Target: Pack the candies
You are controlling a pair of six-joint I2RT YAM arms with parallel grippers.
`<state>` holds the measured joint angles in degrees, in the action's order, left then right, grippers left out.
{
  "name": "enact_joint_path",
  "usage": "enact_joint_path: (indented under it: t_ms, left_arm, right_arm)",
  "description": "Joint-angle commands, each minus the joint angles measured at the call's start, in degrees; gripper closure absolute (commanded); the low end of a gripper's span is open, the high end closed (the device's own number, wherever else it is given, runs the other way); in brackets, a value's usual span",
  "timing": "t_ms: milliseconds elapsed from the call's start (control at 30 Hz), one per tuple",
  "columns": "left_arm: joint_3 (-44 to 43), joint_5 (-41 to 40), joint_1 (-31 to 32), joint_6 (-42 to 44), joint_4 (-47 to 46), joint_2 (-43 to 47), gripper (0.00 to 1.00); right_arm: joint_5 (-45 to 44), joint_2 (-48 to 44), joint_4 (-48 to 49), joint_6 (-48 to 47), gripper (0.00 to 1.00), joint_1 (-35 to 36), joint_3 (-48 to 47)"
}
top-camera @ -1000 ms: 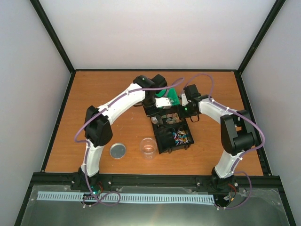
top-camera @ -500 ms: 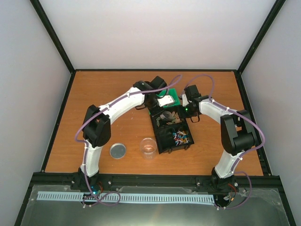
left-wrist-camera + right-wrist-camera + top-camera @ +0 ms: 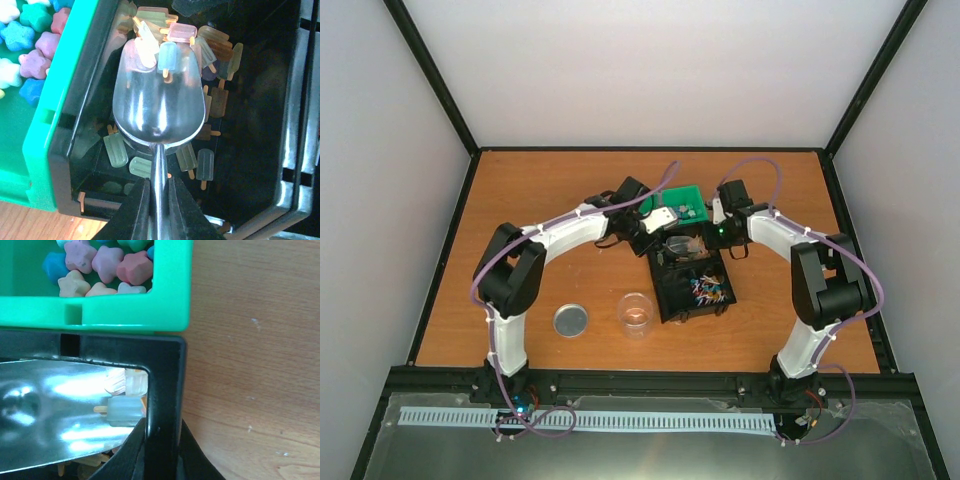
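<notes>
Left arm has swung its elbow out toward 9 o'clock. Nearest, the clear cup [image 3: 636, 312] looks empty and its lid [image 3: 570, 320] lies beside it, so packing seems barely begun. Beyond, left gripper [image 3: 159, 200] clamps the scoop [image 3: 159, 115] handle, bowl among popsicle pieces [image 3: 116, 150] in the black bin [image 3: 167, 370]. Right gripper [image 3: 162, 450] pinches that bin's wall. Candies [image 3: 107, 262] wait in the green tray [image 3: 125, 310], at the bin's 12 o'clock.
</notes>
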<state>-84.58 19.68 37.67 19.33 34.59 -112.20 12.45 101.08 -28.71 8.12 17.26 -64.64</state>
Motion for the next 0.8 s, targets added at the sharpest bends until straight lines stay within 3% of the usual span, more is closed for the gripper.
enact_joint_path:
  t_ms: [0, 167, 267, 467, 567, 633, 767]
  left_arm:
    - [8.8, 4.5, -0.5, -3.7, -20.7, -4.0, 0.99]
    - [13.8, 8.7, -4.2, -6.2, -29.5, -1.0, 0.99]
    - [18.2, 9.2, -5.8, -3.1, -31.7, 2.3, 0.99]
    - [13.8, 6.9, -3.6, -2.3, -27.7, 0.4, 0.99]
    - [20.8, 7.3, -3.2, 1.1, -33.6, 4.0, 0.99]
    - [22.0, 5.7, 1.3, 5.6, -29.8, 6.2, 0.99]
    - [27.2, 4.9, -1.1, 1.8, -33.9, 8.5, 0.99]
  right_arm:
    - [8.7, -2.0, 4.2, -4.1, 0.97, 1.5, 0.8]
    - [9.9, -2.6, 2.6, -5.8, 0.97, -1.1, 0.7]
    - [8.9, -3.1, 1.3, -7.0, 0.97, -2.2, 0.5]
    - [7.0, -3.0, 0.3, -7.0, 0.97, -2.3, -0.7]
    - [5.9, -3.9, 0.3, -7.6, 0.97, -2.3, -0.4]
    - [5.4, -3.7, 0.0, -7.9, 0.97, -2.3, -0.7]
    - [3.8, -4.3, -0.1, -9.0, 0.97, -2.4, -0.8]
